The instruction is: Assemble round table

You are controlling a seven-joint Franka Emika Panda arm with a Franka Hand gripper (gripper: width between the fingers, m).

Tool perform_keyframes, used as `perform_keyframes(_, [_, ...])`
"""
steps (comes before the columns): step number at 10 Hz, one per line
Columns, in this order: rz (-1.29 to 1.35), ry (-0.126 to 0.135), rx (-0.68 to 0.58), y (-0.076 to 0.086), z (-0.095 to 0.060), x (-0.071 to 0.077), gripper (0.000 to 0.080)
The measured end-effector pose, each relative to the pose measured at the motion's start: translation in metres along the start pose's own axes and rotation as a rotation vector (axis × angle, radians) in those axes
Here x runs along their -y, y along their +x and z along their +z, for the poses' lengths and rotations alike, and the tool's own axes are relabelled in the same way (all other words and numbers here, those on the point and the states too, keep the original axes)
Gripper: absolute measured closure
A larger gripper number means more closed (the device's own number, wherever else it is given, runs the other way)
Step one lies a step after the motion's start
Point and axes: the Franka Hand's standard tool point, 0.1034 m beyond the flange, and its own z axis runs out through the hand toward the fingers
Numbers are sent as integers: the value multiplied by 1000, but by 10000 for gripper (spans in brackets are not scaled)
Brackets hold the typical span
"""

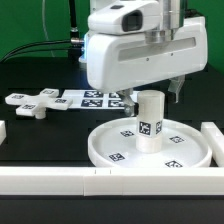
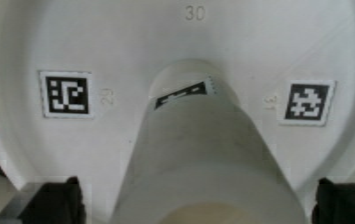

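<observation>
Already leg (image 1: 150, 122) upright at disc (image 1: 115, 152) centre; claw (image 1: 153, 96) wide, straddling leg; cross base (image 1: 30, 103) at ten o'clock, not yet mounted.

The round disc (image 1: 103, 150), the short leg (image 1: 150, 122) and the cross-shaped base (image 1: 30, 104) at the far left all look like smooth white plastic, satin rather than shiny. Their square tags (image 2: 67, 93) are flat, matt black-and-white print. Close up in the wrist view, the disc takes soft shading with no hard glare. The marker board (image 1: 95, 98) is thin, matt and white; whether it is paper or plastic cannot be told. The border walls (image 1: 60, 181) look like matt white plastic as well. The table (image 1: 50, 135) has a dull black surface with no reflections. The arm's shell (image 1: 135, 45) is smooth white plastic with a light gloss. The gripper (image 2: 188, 203) has matt black fingertip pads (image 2: 49, 202).
</observation>
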Motion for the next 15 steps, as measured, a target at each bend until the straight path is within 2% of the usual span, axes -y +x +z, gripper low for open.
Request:
perform_keyframes(5, [-290,-15,8,-2,0,-5,151])
perform_keyframes(6, [-425,-42,4,1,0,-4,151])
perform_keyframes(11, [-876,-67,58,4,2,2,151])
perform_keyframes(15, [-1006,-75,82,2,2,1,151])
